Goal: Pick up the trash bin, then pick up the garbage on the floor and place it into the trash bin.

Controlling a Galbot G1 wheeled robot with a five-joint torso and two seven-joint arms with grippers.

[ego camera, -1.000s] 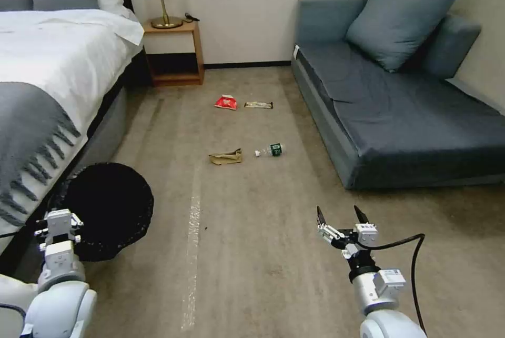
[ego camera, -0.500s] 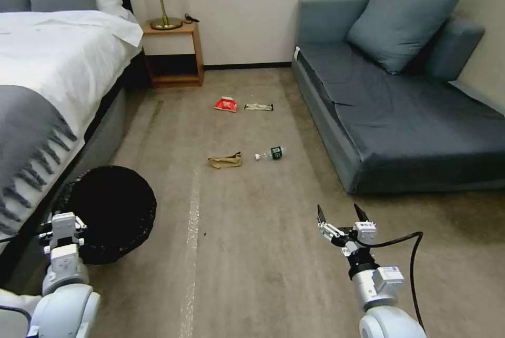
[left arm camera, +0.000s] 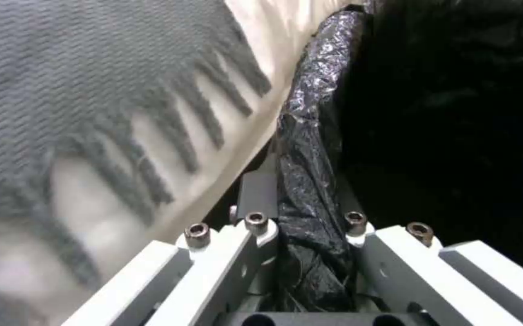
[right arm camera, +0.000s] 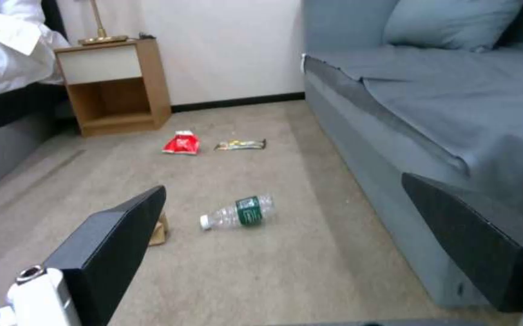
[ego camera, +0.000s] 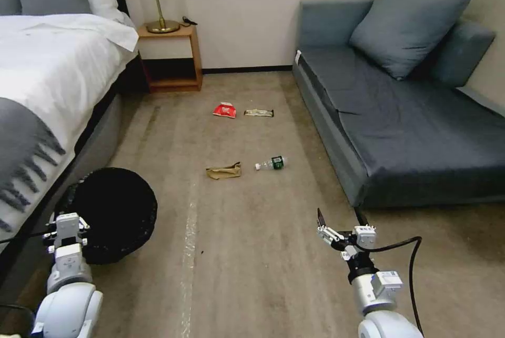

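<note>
The trash bin (ego camera: pixel 113 211), round and lined with a crinkly black bag, hangs at my lower left beside the bed. My left gripper (ego camera: pixel 67 224) is shut on its near rim. The left wrist view shows the bag-covered rim (left arm camera: pixel 309 136) pinched in that gripper (left arm camera: pixel 302 199). My right gripper (ego camera: pixel 340 217) is open above bare carpet, holding nothing. The garbage lies ahead on the floor: a red-white packet (ego camera: pixel 224 110), a bar wrapper (ego camera: pixel 259 112), a brown paper bag (ego camera: pixel 224 170) and a clear bottle (ego camera: pixel 270 163). In the right wrist view the bottle (right arm camera: pixel 240 213) lies beyond the open gripper (right arm camera: pixel 282 188).
A bed (ego camera: pixel 47 80) with a grey fringed throw runs along the left. A wooden nightstand (ego camera: pixel 171 59) with a lamp stands at the back wall. A blue-grey sofa (ego camera: pixel 421 132) takes up the right. Carpet (ego camera: pixel 252 254) lies open between them.
The whole head view has shifted: the litter, sofa and bed now sit lower in the picture, so the camera moved. Both grippers hold as before, the left still on the bin.
</note>
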